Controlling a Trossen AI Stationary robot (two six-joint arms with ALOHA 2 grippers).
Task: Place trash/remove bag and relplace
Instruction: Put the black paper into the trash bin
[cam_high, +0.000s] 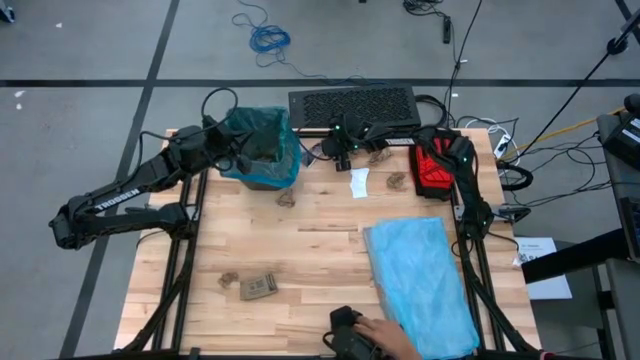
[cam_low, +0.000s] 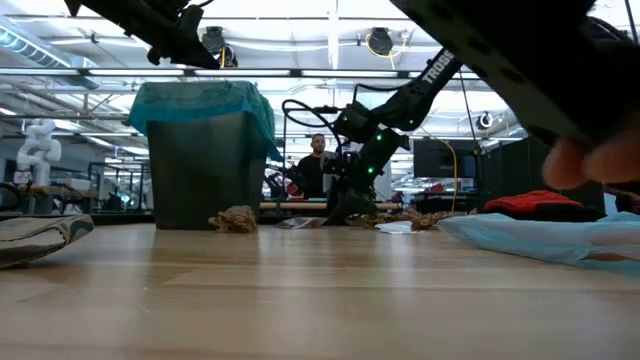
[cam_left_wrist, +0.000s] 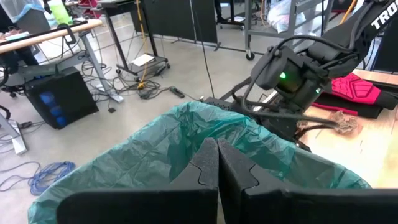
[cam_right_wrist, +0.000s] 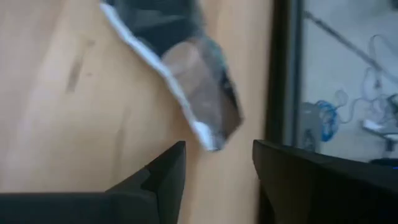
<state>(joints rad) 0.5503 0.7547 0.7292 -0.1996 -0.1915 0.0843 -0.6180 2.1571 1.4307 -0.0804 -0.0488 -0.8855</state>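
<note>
A dark bin (cam_low: 195, 170) lined with the teal bag (cam_high: 262, 140) stands at the table's far left. My left gripper (cam_left_wrist: 217, 167) hovers shut just above the bag's rim (cam_left_wrist: 186, 124), with nothing between its fingers. My right gripper (cam_right_wrist: 217, 149) is at the far middle of the table (cam_high: 338, 148), slanting down and open. A grey scrap (cam_right_wrist: 199, 93) lies flat on the wood just beyond its fingertips. Brown paper wads (cam_high: 285, 197) (cam_high: 397, 181) (cam_high: 228, 280), a white scrap (cam_high: 359, 182) and a tan card (cam_high: 258, 287) lie scattered on the table.
A pale sky-blue bag (cam_high: 420, 280) lies spread over the right near part. A red glove (cam_high: 435, 165) sits at the far right, and a black perforated box (cam_high: 352, 105) stands along the far edge. A person's hand (cam_high: 385, 330) reaches in at the near edge.
</note>
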